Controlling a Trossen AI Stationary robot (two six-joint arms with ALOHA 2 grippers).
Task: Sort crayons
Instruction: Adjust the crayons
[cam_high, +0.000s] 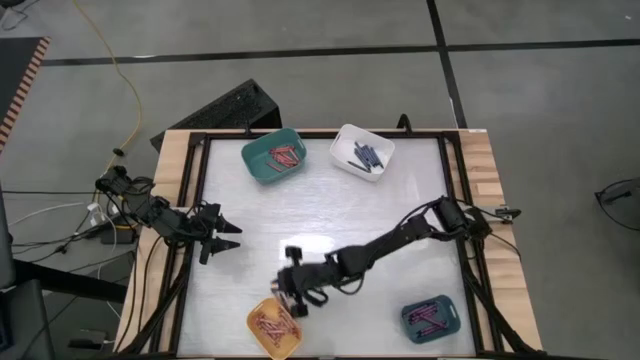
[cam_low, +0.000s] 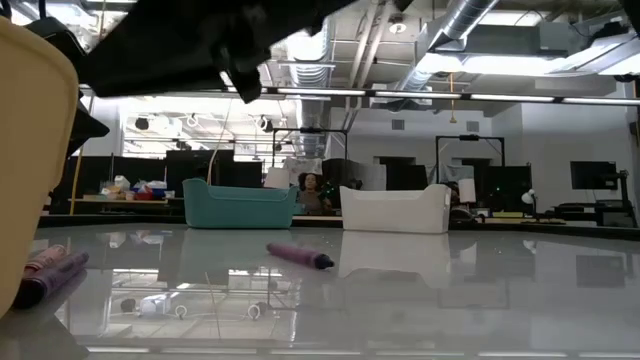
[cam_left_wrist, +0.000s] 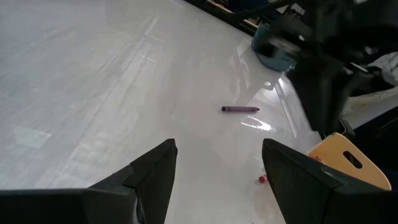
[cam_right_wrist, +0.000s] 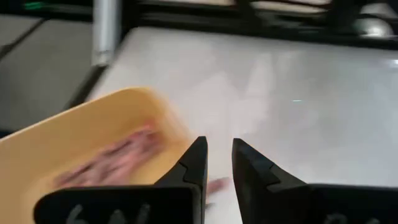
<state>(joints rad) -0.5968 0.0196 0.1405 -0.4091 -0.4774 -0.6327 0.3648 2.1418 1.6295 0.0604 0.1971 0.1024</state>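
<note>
A purple crayon lies loose on the white table, seen in the left wrist view and in the low view. A pinkish crayon lies on the table beside the yellow bin, which holds brownish-red crayons. The low view shows two crayons on the table by that bin. My right gripper hovers at the bin's far right edge. Its fingers are a narrow gap apart with nothing between them. My left gripper is open and empty at the table's left side, also seen in its wrist view.
A teal bin with red crayons and a white bin with dark blue crayons stand at the far edge. A dark teal bin with pink-magenta crayons stands near right. My right arm stretches across the table's middle.
</note>
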